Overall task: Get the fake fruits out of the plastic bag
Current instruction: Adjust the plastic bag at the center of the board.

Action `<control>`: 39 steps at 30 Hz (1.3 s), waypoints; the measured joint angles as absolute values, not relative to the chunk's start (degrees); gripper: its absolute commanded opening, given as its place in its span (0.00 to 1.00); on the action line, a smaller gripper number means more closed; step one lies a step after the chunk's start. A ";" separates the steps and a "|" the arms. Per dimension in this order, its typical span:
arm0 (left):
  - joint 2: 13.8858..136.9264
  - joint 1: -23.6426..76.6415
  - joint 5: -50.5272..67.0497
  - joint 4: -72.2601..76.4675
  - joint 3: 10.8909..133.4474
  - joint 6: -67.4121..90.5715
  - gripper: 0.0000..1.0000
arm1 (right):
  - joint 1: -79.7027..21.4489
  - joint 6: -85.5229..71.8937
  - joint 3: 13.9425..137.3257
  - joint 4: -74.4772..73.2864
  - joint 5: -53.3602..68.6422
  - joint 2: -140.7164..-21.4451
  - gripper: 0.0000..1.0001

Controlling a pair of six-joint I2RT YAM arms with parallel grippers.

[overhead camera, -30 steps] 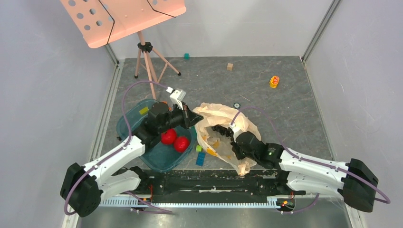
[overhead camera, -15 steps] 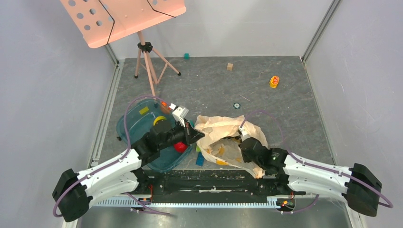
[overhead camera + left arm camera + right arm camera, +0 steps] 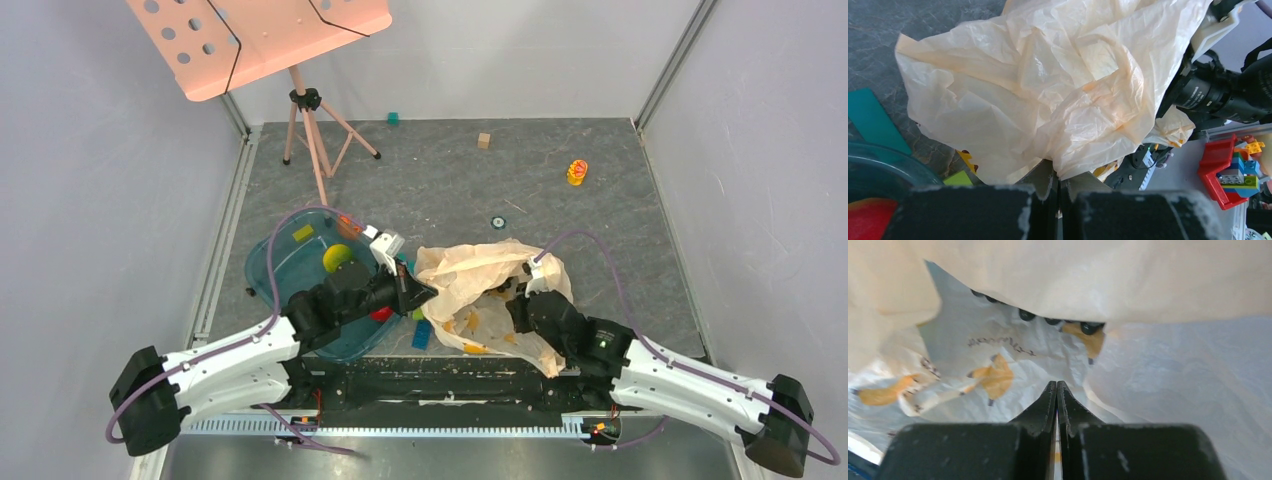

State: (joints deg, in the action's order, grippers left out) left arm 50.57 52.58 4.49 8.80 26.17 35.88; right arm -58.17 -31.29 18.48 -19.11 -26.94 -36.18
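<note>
The peach plastic bag (image 3: 480, 275) lies crumpled between my two grippers. My left gripper (image 3: 420, 292) is shut on a fold of the bag's left edge (image 3: 1068, 150). At the bag's right side, my right gripper (image 3: 513, 305) is shut, empty, in the bag's opening. Its camera looks into the bag, where dark grapes (image 3: 1087, 328) peek from under the upper layer. They show as a dark patch (image 3: 497, 292) from above. One red fruit (image 3: 380, 314) lies in the teal tray, mostly hidden under my left arm, and shows again as a red fruit (image 3: 868, 220).
The teal tray (image 3: 270, 275) sits at left and holds a yellow-green ball (image 3: 337, 258) and a yellow block (image 3: 303, 233). Blue (image 3: 422, 334) and green (image 3: 417, 314) blocks lie by the bag. Behind stand a music-stand tripod (image 3: 310, 130), a wooden cube (image 3: 484, 140) and an orange toy (image 3: 577, 171).
My left gripper has drawn toward the near edge with the bag, lowering and spreading it flatter. My left arm now covers most of the red fruits in the tray.
</note>
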 measured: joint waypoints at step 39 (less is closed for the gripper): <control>59.94 58.98 -5.50 15.09 29.32 39.24 0.02 | -39.62 -27.73 25.93 -2.52 -9.89 -57.34 0.00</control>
State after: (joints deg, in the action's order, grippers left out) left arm 59.94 58.98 -5.50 15.09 29.32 39.24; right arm -39.62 -27.73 25.93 -2.52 -9.89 -57.34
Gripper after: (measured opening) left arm 0.025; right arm 0.004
